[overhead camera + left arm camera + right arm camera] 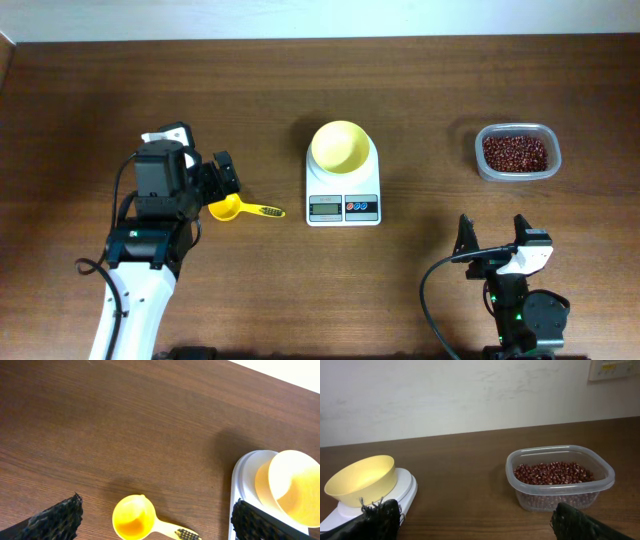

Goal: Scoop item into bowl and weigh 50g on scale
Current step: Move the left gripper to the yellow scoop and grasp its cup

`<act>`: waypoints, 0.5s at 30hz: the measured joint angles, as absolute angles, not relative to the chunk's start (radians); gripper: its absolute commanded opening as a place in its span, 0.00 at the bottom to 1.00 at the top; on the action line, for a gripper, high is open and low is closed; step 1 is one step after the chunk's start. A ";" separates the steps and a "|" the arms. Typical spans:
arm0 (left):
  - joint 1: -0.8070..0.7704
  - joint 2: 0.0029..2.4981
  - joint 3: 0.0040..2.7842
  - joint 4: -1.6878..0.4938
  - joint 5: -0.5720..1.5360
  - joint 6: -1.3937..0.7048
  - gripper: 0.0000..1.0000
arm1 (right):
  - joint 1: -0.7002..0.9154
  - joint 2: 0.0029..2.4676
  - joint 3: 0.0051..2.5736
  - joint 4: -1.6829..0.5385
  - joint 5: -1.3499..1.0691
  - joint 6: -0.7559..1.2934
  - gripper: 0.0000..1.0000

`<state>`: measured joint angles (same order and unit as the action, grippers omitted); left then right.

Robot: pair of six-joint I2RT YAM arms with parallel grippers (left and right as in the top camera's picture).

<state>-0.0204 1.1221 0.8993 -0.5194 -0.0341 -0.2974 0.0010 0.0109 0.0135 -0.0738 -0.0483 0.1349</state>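
Note:
The pale yellow bowl (341,147) sits empty on the white scale (343,195) at the table's middle. The item, dark red-brown beans (516,152), fills a clear tub (517,153) at the right. A yellow scoop (236,209) lies on the table left of the scale. My left gripper (213,183) hovers open right over the scoop's cup (133,517), which shows between the spread fingers. My right gripper (492,237) is open near the front edge, well short of the tub (559,476), facing the tub and the bowl (361,479).
A pale wall runs behind the far table edge (480,430). Bare wood lies between scale and tub, and across the table's far left.

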 measured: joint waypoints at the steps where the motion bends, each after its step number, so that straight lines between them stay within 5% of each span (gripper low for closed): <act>1: -0.020 1.122 0.900 -0.519 -0.034 -0.301 0.99 | 0.001 0.011 0.014 -0.074 -0.048 0.134 0.99; 15: -0.020 1.122 0.909 -0.523 -0.034 -0.383 0.99 | 0.001 0.011 0.014 -0.074 -0.048 0.135 0.99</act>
